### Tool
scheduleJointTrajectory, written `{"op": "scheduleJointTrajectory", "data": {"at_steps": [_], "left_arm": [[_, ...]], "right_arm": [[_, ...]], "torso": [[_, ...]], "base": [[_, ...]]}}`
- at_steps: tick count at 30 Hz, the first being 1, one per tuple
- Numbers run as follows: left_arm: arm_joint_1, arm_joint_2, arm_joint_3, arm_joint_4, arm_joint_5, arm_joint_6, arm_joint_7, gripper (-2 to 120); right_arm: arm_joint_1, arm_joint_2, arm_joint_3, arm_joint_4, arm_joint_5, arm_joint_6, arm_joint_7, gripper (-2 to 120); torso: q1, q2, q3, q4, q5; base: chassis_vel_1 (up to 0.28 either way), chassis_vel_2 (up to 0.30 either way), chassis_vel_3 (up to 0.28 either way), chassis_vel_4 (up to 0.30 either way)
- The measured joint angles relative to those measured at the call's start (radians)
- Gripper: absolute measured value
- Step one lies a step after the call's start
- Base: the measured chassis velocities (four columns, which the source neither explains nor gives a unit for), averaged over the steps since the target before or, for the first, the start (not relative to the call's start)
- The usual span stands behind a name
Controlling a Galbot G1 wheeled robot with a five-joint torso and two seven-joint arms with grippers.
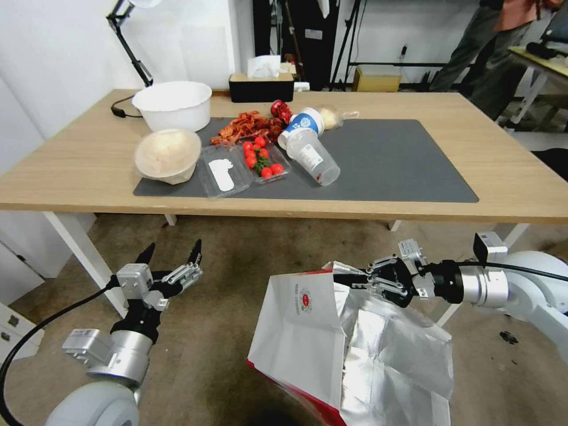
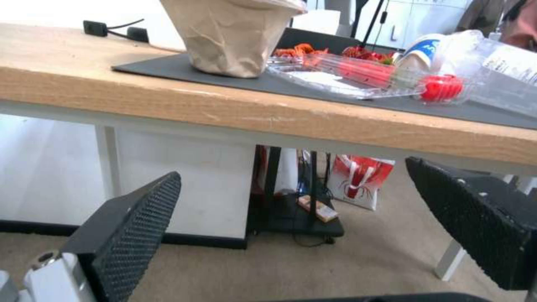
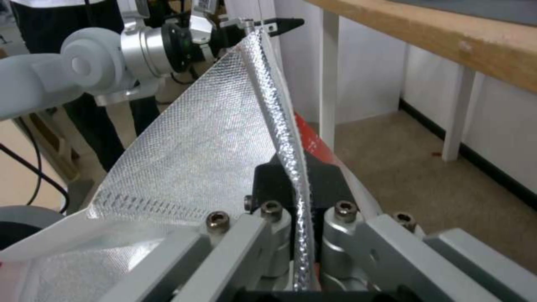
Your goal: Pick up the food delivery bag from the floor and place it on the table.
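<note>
The right gripper point(image 1: 360, 278) is clamped on the top rim of the food delivery bag point(image 1: 307, 331), its two jaws pinched tight over the folded silver foil edge point(image 3: 280, 126). The bag hangs open in front of the table point(image 1: 94, 160), below its near edge, white side with the small round red logo point(image 1: 305, 299) facing left and crinkled foil lining spilling to the right, with the floor point(image 1: 225, 284) beneath. The left gripper point(image 1: 171, 253) sits off to the left, apart from the bag, fingers point(image 2: 134, 218) spread wide with nothing between them. Up on the dark grey mat point(image 1: 390, 160) lie a paper bowl point(image 1: 168, 155), a tray of cherry tomatoes point(image 1: 263, 160) and a tipped plastic cup point(image 1: 313, 155)
</note>
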Motion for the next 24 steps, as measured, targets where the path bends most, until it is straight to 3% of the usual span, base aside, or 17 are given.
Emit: {"op": "scheduleJointTrajectory", "data": {"at_steps": [24], "left_arm": [[0.0, -0.001, 0.001, -0.002, 0.004, 0.001, 0.001, 100]], "right_arm": [[0.0, 0.005, 0.0, -0.007, -0.001, 0.0, -0.003, 0]], "torso": [[0.041, 0.103, 0.062, 0.0, 0.0]], "base": [[0.0, 0.0, 0.0, 0.0]]}}
